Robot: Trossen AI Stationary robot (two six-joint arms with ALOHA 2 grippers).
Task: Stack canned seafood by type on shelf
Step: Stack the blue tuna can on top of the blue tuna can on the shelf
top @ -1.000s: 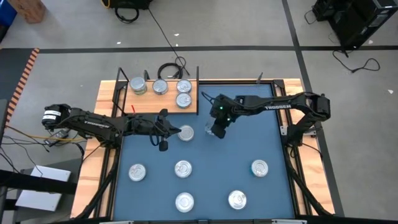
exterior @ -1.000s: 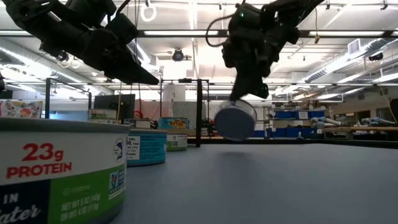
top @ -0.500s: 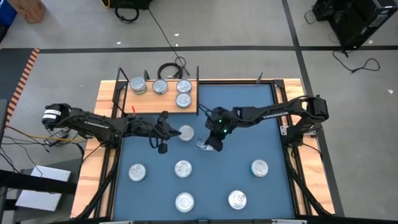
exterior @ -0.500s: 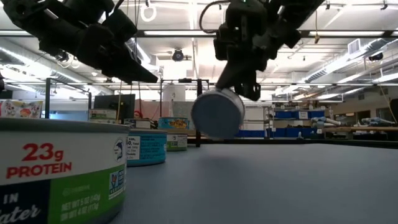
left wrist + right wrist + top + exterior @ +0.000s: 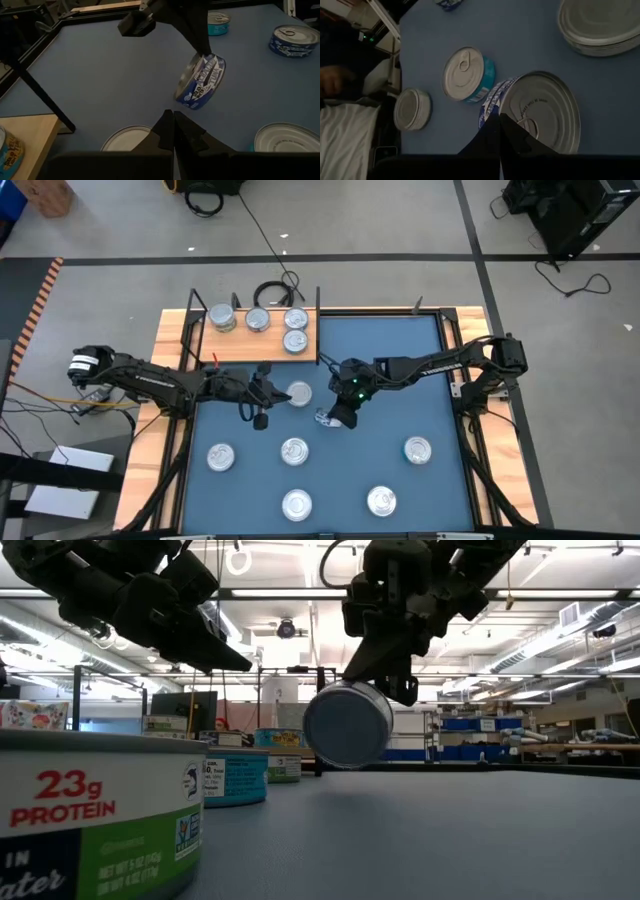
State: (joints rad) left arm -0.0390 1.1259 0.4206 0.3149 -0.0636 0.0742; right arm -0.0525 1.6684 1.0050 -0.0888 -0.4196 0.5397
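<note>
Your right gripper [image 5: 385,680] pinches a tilted tin [image 5: 347,725] by its rim; it could slip. Left gripper [image 5: 262,392] waits, fingers together.

Counter with blue mat and wooden shelf

The counter [image 5: 455,315] carries a blue mat [image 5: 400,370] and, at its far left corner, a wooden shelf [image 5: 235,345] holding four tins [image 5: 257,320] (two close together at its right end). Six more tins [image 5: 294,451] rest on the mat, one just below the shelf.
</note>
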